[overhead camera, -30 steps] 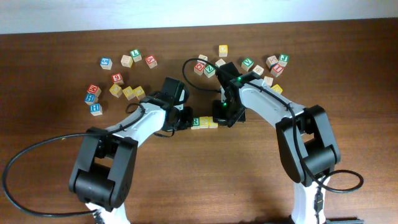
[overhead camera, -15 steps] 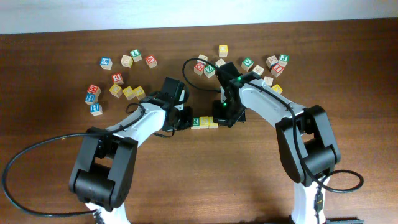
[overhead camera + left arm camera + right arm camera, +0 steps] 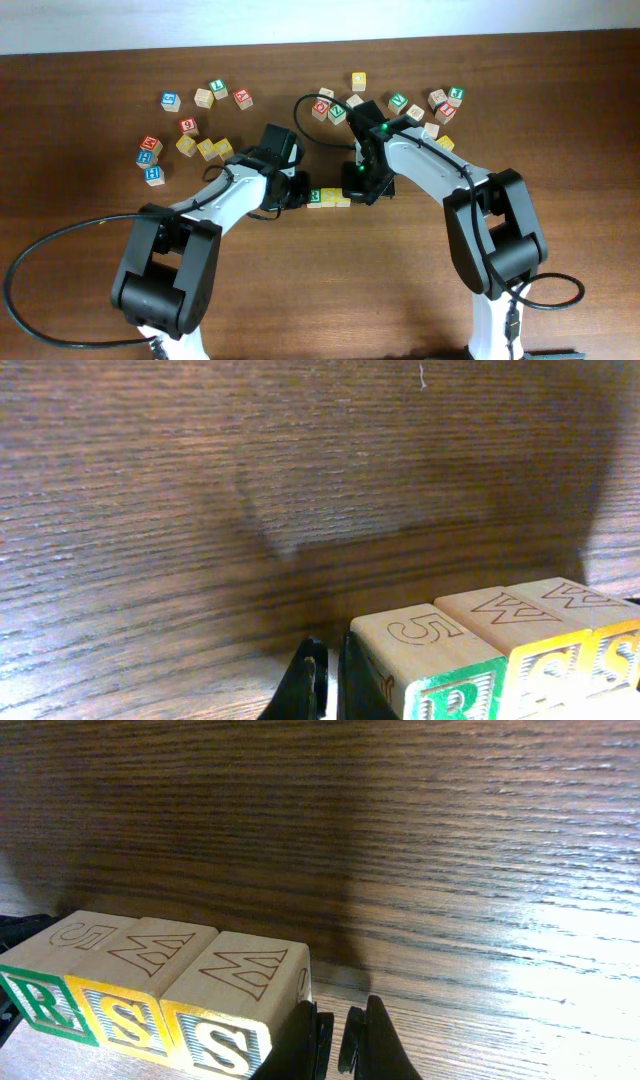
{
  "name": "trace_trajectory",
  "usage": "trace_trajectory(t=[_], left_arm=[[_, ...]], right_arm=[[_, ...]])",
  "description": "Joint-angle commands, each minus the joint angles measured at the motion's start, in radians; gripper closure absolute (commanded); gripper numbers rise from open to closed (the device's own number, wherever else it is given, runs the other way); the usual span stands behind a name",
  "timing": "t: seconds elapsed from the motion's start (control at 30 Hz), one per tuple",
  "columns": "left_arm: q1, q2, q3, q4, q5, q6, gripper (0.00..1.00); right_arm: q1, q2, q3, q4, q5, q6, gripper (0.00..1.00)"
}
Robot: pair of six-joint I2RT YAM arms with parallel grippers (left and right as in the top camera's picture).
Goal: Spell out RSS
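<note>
RSS row of small wooden letter cubes point(image 3: 328, 197) sits near the middle of the dark wood table point(image 3: 330, 280)
In line, touching: green-faced R cube point(image 3: 45, 990), then two yellow-faced S cubes point(image 3: 130, 1005); left gripper point(image 3: 332, 675) clenched, empty, just beside R; right gripper point(image 3: 340, 1035) clenched, empty, just beside last S

Left arm point(image 3: 215, 203), right arm point(image 3: 432, 166): white link shells, black joint housings, black wrist blocks. Left cable point(image 3: 40, 255): black, looped out from base. Right cable point(image 3: 555, 285): black, looped at base. Wrist cable point(image 3: 297, 108): thin, black, arched. Green light point(image 3: 381, 128) seen lit on right arm. Left gripper point(image 3: 332, 652), right gripper point(image 3: 340, 1014): black, thin fingers.
</note>
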Motion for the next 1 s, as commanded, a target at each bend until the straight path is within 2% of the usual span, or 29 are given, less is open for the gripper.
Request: trace_trajectory(t=[0.0, 0.13, 0.27, 0.33, 0.37, 0.4, 0.57, 0.6, 0.67, 0.83, 0.97], left_arm=[[-0.007, 0.017, 0.027, -0.032, 0.012, 0.005, 0.99], [0.002, 0.017, 0.082, -0.146, -0.109, 0.005, 0.86], [0.027, 0.017, 0.159, -0.234, -0.148, 0.005, 0.78], [0.044, 0.017, 0.198, -0.285, -0.182, 0.005, 0.66], [0.059, 0.016, 0.222, -0.315, -0.196, 0.005, 0.57], [0.074, 0.016, 0.244, -0.344, -0.198, 0.005, 0.01], [0.155, 0.009, 0.338, -0.446, -0.199, 0.005, 0.01], [0.171, 0.003, 0.352, -0.454, -0.199, 0.005, 0.01], [0.198, -0.012, 0.370, -0.457, -0.199, 0.005, 0.01], [0.254, -0.102, 0.386, -0.454, -0.206, 0.005, 0.01], [0.276, -0.117, 0.386, -0.439, -0.225, 0.005, 0.01]], right_arm=[[0.014, 0.001, 0.040, -0.033, 0.007, 0.005, 0.96], [0.010, -0.006, 0.118, -0.124, 0.096, 0.005, 0.94], [-0.025, -0.015, 0.216, -0.218, 0.112, 0.003, 0.89], [-0.046, -0.020, 0.262, -0.268, 0.114, -0.004, 0.88], [-0.060, -0.023, 0.294, -0.305, 0.119, -0.016, 0.88], [-0.072, -0.028, 0.324, -0.339, 0.131, -0.023, 0.87], [-0.128, -0.070, 0.436, -0.433, 0.191, -0.023, 0.82], [-0.141, -0.086, 0.443, -0.433, 0.194, -0.025, 0.69], [-0.176, -0.129, 0.446, -0.425, 0.193, -0.025, 0.26], [-0.270, -0.229, 0.446, -0.425, 0.188, -0.049, 0.23], [-0.273, -0.262, 0.446, -0.414, 0.186, -0.049, 0.20]])
